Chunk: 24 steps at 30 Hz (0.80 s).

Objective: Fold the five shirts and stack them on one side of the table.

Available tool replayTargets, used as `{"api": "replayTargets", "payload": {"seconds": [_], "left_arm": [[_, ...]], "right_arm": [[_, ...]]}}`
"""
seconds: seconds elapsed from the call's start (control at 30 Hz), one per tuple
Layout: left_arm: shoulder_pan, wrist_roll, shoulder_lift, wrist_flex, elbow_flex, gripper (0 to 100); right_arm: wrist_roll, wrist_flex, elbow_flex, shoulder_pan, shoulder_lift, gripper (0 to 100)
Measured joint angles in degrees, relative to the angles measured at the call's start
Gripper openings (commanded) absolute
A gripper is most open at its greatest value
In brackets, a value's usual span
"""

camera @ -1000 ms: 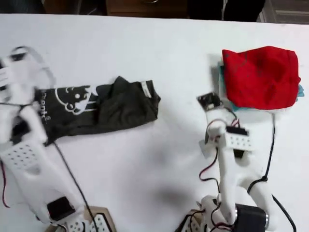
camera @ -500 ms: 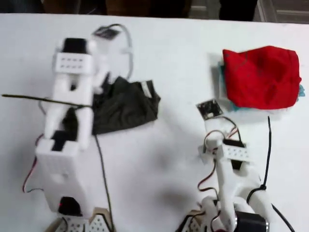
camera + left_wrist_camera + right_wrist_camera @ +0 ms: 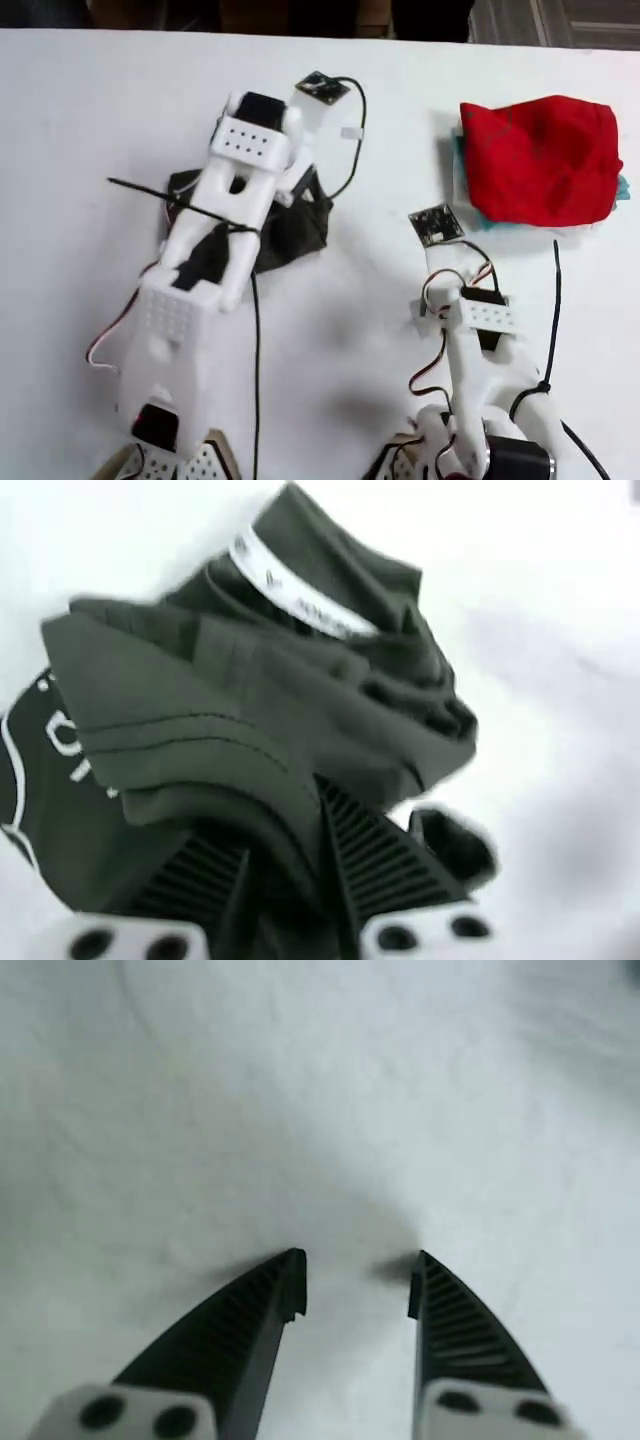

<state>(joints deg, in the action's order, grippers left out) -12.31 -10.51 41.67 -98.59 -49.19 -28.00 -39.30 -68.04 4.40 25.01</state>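
Observation:
A dark green shirt [image 3: 296, 226] with a white print lies bunched left of the table's middle, and my left arm [image 3: 235, 195] stretches over most of it. My left gripper [image 3: 292, 825] is shut on a fold of this dark shirt [image 3: 250, 700], whose white neck label shows on the far side. A folded red shirt [image 3: 540, 158] tops a small stack at the back right, with teal and white cloth showing under it. My right gripper [image 3: 355, 1272] hangs open over bare table, nothing between its fingers. The right arm [image 3: 472, 318] stands in front of the red stack.
The white table [image 3: 120, 100] is bare at the back left and between the two arms. Cables trail from both arms near the front edge. The stack's teal edge [image 3: 624, 186] lies close to the table's right side.
My left arm has swung from the table's left edge to the right, over the dark shirt, bunching the printed left part over the rest. The right arm drew back a little.

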Motion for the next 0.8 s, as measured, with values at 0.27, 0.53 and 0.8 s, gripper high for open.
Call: {"api": "replayTargets", "payload": {"seconds": [0.27,0.53,0.8], "left_arm": [[-0.4,-0.1,3.0,-2.6,-16.4,24],[9.0,-0.1,3.0,-2.8,-16.7,24],[9.1,-0.3,3.6,0.2,-3.4,24]], "right_arm": [[0.0,0.0,0.0,0.0,0.0,17.0],[0.0,0.0,0.0,0.0,0.0,17.0],[0.0,0.0,0.0,0.0,0.0,17.0]]}}
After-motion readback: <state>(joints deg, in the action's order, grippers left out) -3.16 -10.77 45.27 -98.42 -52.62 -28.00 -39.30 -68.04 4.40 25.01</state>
